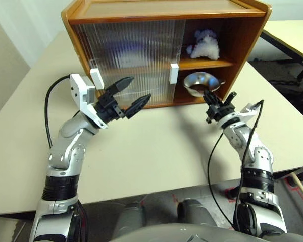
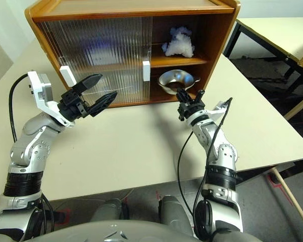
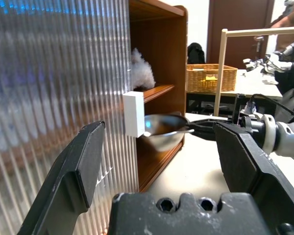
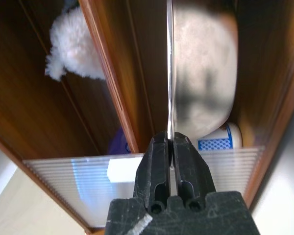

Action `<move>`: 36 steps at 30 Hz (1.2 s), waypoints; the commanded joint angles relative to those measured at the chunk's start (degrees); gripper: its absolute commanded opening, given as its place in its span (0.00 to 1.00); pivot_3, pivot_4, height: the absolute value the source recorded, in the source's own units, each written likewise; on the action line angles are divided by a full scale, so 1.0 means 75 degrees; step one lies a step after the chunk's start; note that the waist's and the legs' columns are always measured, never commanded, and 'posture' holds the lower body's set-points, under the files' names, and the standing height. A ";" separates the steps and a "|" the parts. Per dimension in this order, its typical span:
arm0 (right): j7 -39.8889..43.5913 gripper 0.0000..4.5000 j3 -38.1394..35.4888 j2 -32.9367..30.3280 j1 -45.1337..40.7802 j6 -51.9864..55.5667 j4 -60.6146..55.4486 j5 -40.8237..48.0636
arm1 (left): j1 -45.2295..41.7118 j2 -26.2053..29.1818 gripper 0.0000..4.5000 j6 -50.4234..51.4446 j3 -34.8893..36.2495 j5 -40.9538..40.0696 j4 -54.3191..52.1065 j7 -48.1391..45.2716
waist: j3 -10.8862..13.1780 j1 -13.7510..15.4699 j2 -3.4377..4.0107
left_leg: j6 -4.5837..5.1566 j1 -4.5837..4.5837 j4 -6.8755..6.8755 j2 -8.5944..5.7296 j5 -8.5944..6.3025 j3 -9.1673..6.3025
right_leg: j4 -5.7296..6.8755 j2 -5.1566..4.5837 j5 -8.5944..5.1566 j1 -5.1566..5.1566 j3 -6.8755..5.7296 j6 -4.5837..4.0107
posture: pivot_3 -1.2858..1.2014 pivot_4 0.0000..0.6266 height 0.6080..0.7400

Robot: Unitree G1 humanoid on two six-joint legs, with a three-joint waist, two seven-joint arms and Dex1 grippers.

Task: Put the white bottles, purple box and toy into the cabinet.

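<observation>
The left gripper (image 1: 133,95) hangs released before the wooden cabinet (image 1: 166,12) with ribbed translucent doors. At three o'clock, the right gripper (image 1: 218,97) is clenched on the shiny steel bowl's (image 1: 199,80) rim, the bowl lying to the right inside the lower shelf. The fluffy white toy (image 1: 204,44) sits above.

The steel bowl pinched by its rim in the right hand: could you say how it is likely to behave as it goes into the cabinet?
The bowl looks thin and shiny, so probably light but slippery. The right hand grips only its rim edge, so it may pivot or slip. Its rounded bottom could rock once set on the cabinet's lower shelf.
</observation>
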 commanded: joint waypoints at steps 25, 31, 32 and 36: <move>0.1146 0.01 -0.0934 0.0376 -0.1636 -0.1122 0.2337 -0.2501 | 0.0663 0.0237 1.00 0.0462 0.0267 -0.0145 -0.0971 0.0387 | 0.0001 0.0372 0.0006 | -0.0003 -0.0004 -0.0006 0.0001 -0.0002 -0.0006 | 0.0005 -0.0003 0.0005 -0.0006 -0.0015 -0.0009 | 0.60 0.00 1.00; 0.1305 0.01 -0.1139 0.0368 -0.1851 -0.1328 0.2799 -0.2799 | 0.0643 0.0293 1.00 0.0542 0.0288 -0.0170 -0.1018 0.0398 | 0.0003 0.0358 0.0009 | -0.0004 -0.0004 -0.0008 0.0001 -0.0002 -0.0008 | 0.0006 -0.0003 0.0007 -0.0007 -0.0018 -0.0011 | 0.60 0.00 1.00; 0.1343 0.01 -0.1177 0.0359 -0.1904 -0.1353 0.2905 -0.2841 | 0.0640 0.0304 1.00 0.0548 0.0291 -0.0174 -0.1019 0.0400 | 0.0003 0.0355 0.0009 | -0.0004 -0.0004 -0.0008 0.0001 -0.0002 -0.0007 | 0.0006 -0.0003 0.0008 -0.0008 -0.0017 -0.0013 | 0.60 0.00 1.00; 0.1499 0.01 -0.1299 0.0380 -0.2044 -0.1377 0.3171 -0.3003 | 0.0623 0.0337 1.00 0.0565 0.0300 -0.0186 -0.1024 0.0412 | 0.0004 0.0360 0.0010 | -0.0004 -0.0003 -0.0009 0.0002 -0.0002 -0.0010 | 0.0010 -0.0002 0.0008 -0.0008 -0.0022 -0.0014 | 0.60 0.00 1.00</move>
